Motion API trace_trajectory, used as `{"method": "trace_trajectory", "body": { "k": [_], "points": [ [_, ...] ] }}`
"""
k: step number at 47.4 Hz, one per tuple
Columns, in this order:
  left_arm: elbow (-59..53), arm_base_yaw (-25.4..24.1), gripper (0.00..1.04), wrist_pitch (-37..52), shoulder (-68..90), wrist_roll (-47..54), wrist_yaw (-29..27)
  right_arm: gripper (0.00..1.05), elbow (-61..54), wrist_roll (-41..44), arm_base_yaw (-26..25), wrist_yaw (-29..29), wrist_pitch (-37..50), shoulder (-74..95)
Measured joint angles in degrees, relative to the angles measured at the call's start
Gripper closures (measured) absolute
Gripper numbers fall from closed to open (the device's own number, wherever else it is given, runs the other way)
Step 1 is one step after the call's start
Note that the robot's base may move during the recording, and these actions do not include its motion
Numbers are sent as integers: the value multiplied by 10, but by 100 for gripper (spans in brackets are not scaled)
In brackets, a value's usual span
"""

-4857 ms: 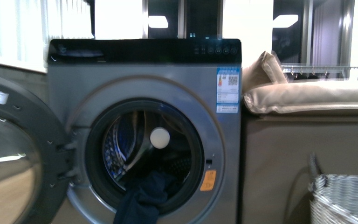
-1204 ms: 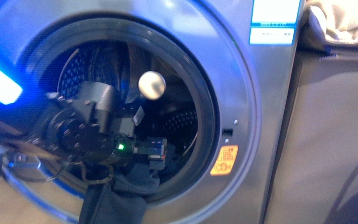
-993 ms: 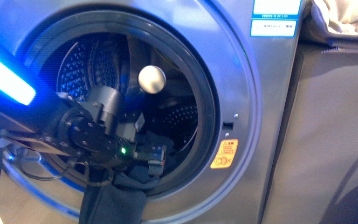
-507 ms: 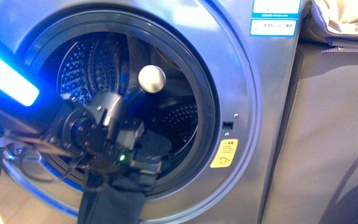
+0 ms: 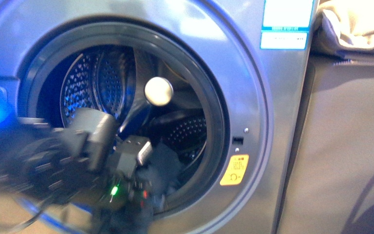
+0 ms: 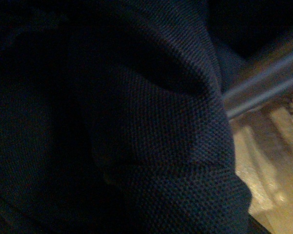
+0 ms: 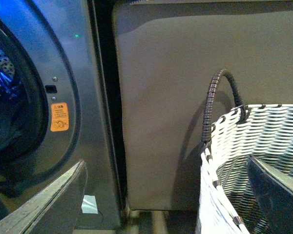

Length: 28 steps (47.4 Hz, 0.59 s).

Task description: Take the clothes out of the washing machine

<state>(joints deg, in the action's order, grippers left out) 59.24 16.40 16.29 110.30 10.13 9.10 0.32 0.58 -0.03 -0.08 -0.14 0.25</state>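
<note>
The silver-grey washing machine [image 5: 253,73] fills the front view, its round dark-rimmed porthole open onto the perforated steel drum [image 5: 95,85]. My left gripper [image 5: 143,192] sits blurred at the porthole's lower lip, shut on the clothes [image 5: 163,163], dark navy fabric bunched there. In the left wrist view the navy ribbed knit [image 6: 136,136] fills nearly the whole picture and hides the jaws. My right gripper [image 7: 168,195] is open and empty, with one finger [image 7: 49,204] before the washing machine [image 7: 83,63] and the other over the basket.
A white woven basket [image 7: 224,161] with a dark handle stands right of the machine, before a grey-brown cabinet front [image 7: 185,73]. Beige cushions [image 5: 355,24] lie on the cabinet top. An orange sticker [image 5: 233,169] marks the machine's front right of the porthole.
My left arm has swung lower and back toward the camera, pulling the navy fabric outward over the porthole's lip. The view has shifted slightly; the arm is now blurred.
</note>
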Motion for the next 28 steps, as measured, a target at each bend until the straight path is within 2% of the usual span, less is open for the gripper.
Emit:
{"method": "trace_trajectory", "body": {
  "k": [20, 28],
  "points": [
    [-134, -3, 89, 10, -221, 18, 75, 7, 0, 0, 0, 0, 0, 0],
    [-152, -4, 89, -8, -328, 16, 112, 7, 0, 0, 0, 0, 0, 0]
  ]
}}
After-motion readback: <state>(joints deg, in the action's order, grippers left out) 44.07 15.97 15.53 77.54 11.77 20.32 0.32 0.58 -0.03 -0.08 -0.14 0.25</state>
